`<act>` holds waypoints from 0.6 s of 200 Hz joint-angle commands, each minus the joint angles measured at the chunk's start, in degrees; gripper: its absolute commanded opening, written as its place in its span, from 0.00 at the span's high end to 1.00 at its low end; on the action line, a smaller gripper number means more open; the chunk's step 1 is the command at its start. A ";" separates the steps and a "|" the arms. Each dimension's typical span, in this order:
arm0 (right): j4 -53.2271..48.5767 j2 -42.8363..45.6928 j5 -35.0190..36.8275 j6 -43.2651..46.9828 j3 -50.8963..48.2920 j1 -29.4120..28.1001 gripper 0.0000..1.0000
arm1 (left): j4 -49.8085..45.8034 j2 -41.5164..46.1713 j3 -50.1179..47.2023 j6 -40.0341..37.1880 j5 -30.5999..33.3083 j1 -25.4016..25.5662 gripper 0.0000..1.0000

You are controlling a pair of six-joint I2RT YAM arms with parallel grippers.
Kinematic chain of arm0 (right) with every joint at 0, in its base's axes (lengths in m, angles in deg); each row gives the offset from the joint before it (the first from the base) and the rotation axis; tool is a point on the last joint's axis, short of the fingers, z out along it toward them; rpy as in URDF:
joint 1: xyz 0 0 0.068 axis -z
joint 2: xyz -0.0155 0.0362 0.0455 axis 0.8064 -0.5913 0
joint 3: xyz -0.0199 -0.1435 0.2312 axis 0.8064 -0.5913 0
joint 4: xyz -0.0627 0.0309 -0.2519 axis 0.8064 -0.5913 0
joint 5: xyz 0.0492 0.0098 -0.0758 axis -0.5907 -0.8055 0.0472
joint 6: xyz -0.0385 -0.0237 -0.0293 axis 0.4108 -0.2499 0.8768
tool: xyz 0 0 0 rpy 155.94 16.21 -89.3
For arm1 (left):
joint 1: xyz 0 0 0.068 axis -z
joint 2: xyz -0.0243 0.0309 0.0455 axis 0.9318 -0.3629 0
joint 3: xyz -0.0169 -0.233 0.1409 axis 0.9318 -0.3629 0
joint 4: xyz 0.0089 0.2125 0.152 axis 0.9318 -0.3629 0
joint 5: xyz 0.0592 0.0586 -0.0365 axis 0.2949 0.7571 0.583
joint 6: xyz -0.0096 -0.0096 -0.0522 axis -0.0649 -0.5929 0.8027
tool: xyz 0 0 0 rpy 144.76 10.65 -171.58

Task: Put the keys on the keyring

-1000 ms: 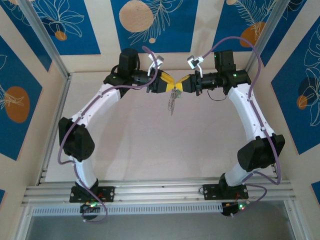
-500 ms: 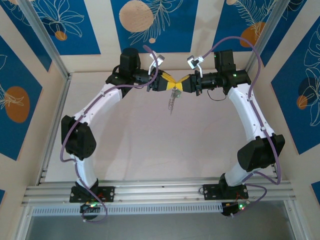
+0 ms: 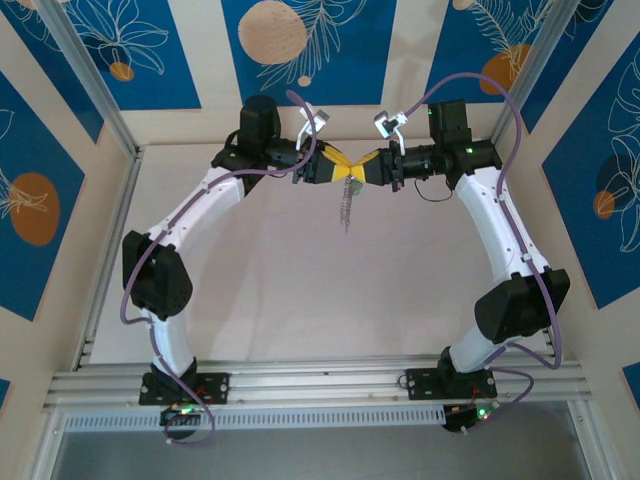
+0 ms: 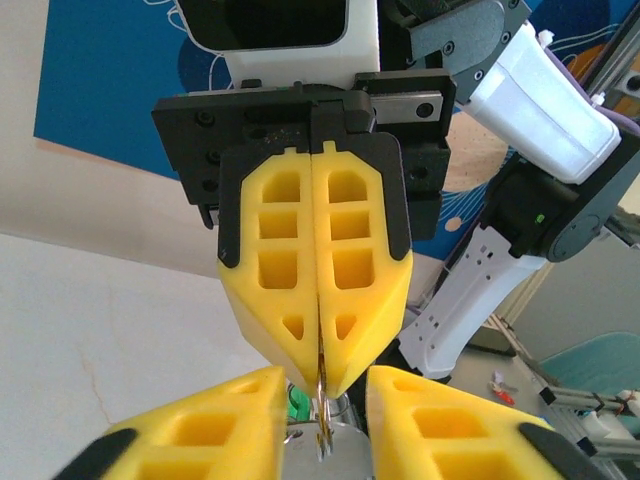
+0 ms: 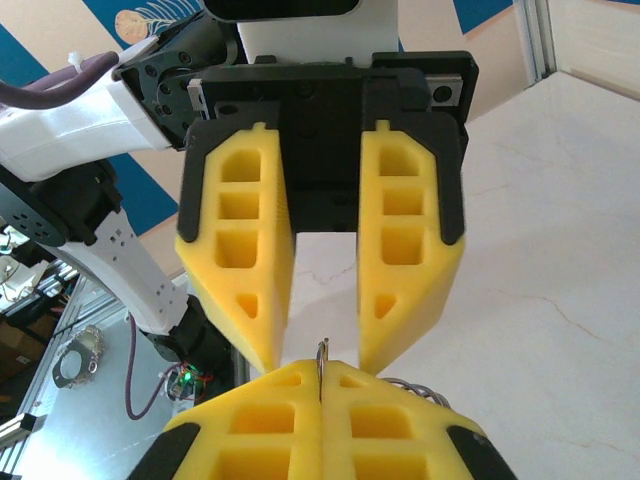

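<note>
**Right gripper pinches the keyring, left gripper spread around it**

The right gripper [image 5: 322,378] is pressed together on a thin metal edge of the keyring [image 3: 346,208], which hangs below its tips, over the table [image 3: 290,290]. The left gripper [image 5: 318,348] faces it tip to tip, fingers spread either side. The green-headed key [image 4: 295,402] peeks out just beside the pinch.

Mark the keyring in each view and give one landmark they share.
Top external: keyring hangs at upper centre.
Left wrist: keyring edge-on, bottom centre, below the right gripper.
Right wrist: keyring edge-on, low centre, poking up.
Landmark: the right gripper, shut on the keyring.
</note>
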 commanded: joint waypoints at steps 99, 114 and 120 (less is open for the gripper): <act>0.50 -0.09 -2.56 0.47 0.49 0.32 1.00 | -0.65 0.34 -1.66 -2.48 -0.53 0.81 0.81; 0.50 -0.09 -2.51 0.43 0.40 0.31 1.00 | -0.65 0.25 -1.58 -2.59 -0.30 1.01 0.81; 0.46 -0.09 -2.56 0.44 0.42 0.25 1.00 | -0.60 0.17 -1.49 -2.56 -0.25 1.08 0.82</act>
